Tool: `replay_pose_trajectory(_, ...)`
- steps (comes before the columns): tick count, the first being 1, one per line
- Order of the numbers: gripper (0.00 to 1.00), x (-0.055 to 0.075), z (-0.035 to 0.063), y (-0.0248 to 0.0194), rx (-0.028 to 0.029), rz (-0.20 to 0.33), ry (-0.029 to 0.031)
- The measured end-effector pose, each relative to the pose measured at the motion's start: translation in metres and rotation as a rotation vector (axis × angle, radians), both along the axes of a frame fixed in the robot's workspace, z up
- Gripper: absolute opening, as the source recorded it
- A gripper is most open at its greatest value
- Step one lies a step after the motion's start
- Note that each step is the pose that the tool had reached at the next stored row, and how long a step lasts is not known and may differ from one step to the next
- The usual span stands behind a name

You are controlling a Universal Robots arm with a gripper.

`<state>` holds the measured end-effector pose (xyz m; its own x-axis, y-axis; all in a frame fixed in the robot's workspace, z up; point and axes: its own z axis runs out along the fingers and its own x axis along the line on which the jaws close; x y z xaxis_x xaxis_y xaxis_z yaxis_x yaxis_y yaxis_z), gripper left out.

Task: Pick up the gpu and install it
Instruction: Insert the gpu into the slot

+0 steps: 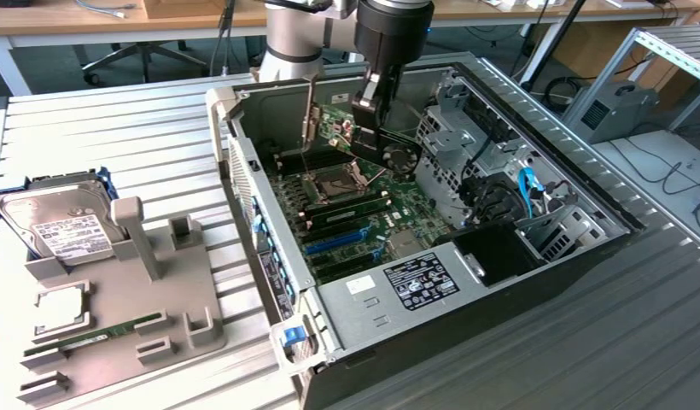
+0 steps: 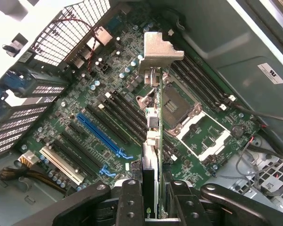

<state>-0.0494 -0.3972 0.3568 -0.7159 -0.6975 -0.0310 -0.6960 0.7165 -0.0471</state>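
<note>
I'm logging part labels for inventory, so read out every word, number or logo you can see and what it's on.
No text here can be read for certain.
White label on the hard drive: print too small.
Black label on the silver cover: too small.
White sticker on the case wall: blurred mark.
Green logo on the gpu in the gripper: unreadable.

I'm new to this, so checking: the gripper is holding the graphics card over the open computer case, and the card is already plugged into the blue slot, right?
Not plugged in. The gripper holds the gpu over the open case, but the wrist view shows the blue slot empty, the card apart from it.
</note>
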Motion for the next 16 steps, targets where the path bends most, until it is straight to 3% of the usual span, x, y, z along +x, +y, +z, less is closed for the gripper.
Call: replay_pose_trajectory(16,0.26,0.0,0.0,0.0,-0.0016,0.029,0.0)
